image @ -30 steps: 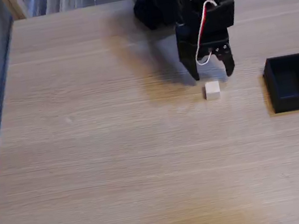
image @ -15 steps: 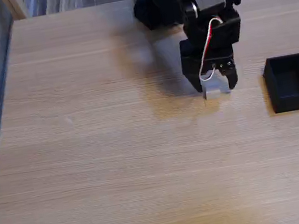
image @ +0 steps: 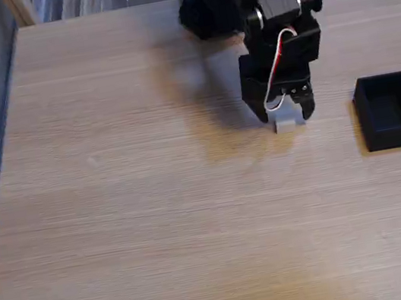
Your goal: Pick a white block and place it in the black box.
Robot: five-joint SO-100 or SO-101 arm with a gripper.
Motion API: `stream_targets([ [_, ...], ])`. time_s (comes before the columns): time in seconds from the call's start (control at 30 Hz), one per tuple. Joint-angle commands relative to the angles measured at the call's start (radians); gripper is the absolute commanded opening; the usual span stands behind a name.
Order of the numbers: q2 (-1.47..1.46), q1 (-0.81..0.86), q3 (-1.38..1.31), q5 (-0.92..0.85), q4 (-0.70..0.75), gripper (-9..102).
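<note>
Block first: the white block [image: 284, 118] sits on the table [image: 133, 207] right between the tips of the tool [image: 285, 110], which stand on both sides of it. You can't quite tell whether they already pinch it or just bracket it, so treat the grip as unconfirmed. Expect it to be light and rigid, with hard flat faces and sharp edges; likely a bit slick, not fragile. Take it on two opposite side faces, mid-height, squarely, or it may twist out. It's a cube, so no long axis; its faces look roughly square to the table edges, though most of it is hidden by the tool. The black box [image: 388, 110] lies well apart to the right in the fixed view, open top up, long side running away from the camera.
</note>
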Motion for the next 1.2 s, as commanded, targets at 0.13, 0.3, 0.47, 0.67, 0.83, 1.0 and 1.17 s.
stream_targets([
  [0.13, 0.006, -0.009, -0.029, -0.044, 0.023, 20],
  [0.3, 0.006, -0.017, -0.028, -0.037, 0.026, 4],
  [0.47, 0.009, -0.02, -0.026, -0.044, 0.031, 0],
  [0.67, 0.028, -0.006, -0.029, -0.069, 0.044, 0],
  [0.83, 0.091, -0.003, -0.048, -0.081, 0.086, 0],
  [1.0, 0.16, -0.017, -0.078, -0.121, 0.132, 0],
  [1.17, 0.213, -0.037, -0.127, -0.198, 0.216, 0],
])
